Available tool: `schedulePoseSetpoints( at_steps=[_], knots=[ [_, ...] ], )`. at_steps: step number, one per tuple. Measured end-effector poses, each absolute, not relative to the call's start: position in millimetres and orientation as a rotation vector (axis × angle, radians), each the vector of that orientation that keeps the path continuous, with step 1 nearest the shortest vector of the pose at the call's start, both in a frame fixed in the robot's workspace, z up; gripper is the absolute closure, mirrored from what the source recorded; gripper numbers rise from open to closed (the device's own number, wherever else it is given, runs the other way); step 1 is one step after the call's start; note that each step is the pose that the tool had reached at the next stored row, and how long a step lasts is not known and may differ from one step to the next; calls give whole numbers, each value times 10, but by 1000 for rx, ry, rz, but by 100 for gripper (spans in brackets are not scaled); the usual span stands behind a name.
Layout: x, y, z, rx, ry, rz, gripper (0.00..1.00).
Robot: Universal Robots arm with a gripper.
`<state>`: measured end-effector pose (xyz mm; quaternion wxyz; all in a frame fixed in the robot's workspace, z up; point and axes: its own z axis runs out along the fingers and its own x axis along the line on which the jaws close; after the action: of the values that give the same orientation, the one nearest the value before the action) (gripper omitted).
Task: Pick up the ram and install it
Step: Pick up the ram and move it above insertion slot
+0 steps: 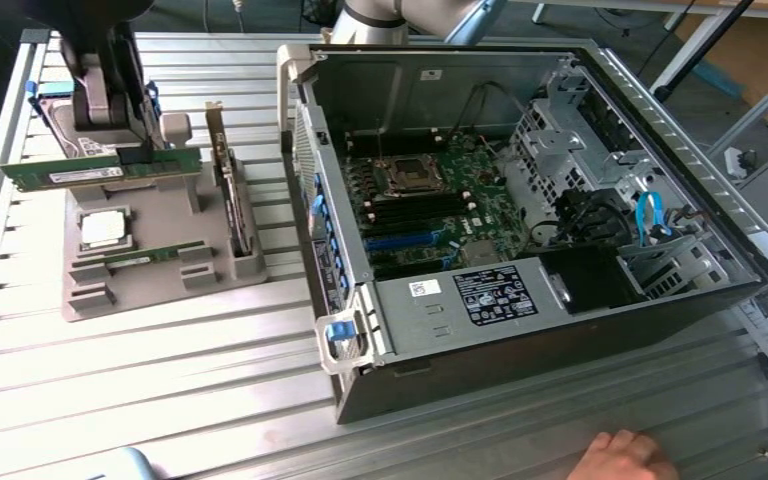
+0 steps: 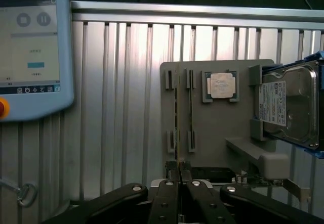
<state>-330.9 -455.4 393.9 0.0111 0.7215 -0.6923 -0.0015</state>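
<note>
The ram (image 1: 64,175), a long green stick with a white label, hangs level above the grey holder tray (image 1: 157,285) at the exterior view's left. My gripper (image 1: 128,153) is shut on its upper edge near the middle. In the wrist view the gripper (image 2: 178,167) has its fingers pressed close together above the tray (image 2: 217,133). A second green stick (image 1: 144,256) lies in a tray slot. The open computer case (image 1: 518,330) lies at the exterior view's right, with its motherboard (image 1: 424,200) facing up.
The tray also carries a square silver processor (image 1: 104,230), an upright dark expansion card (image 1: 231,195) and a hard drive (image 2: 288,105). A teach pendant (image 2: 30,52) rests on the ribbed metal table (image 1: 197,380). A person's hand (image 1: 624,457) is at the table's near edge.
</note>
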Motion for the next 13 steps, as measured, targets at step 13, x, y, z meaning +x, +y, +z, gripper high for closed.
schedulePoseSetpoints(
  at_steps=[13],
  knots=[
    [-3109, -4554, 3939, 2251, -2159, -4, 88]
  ],
)
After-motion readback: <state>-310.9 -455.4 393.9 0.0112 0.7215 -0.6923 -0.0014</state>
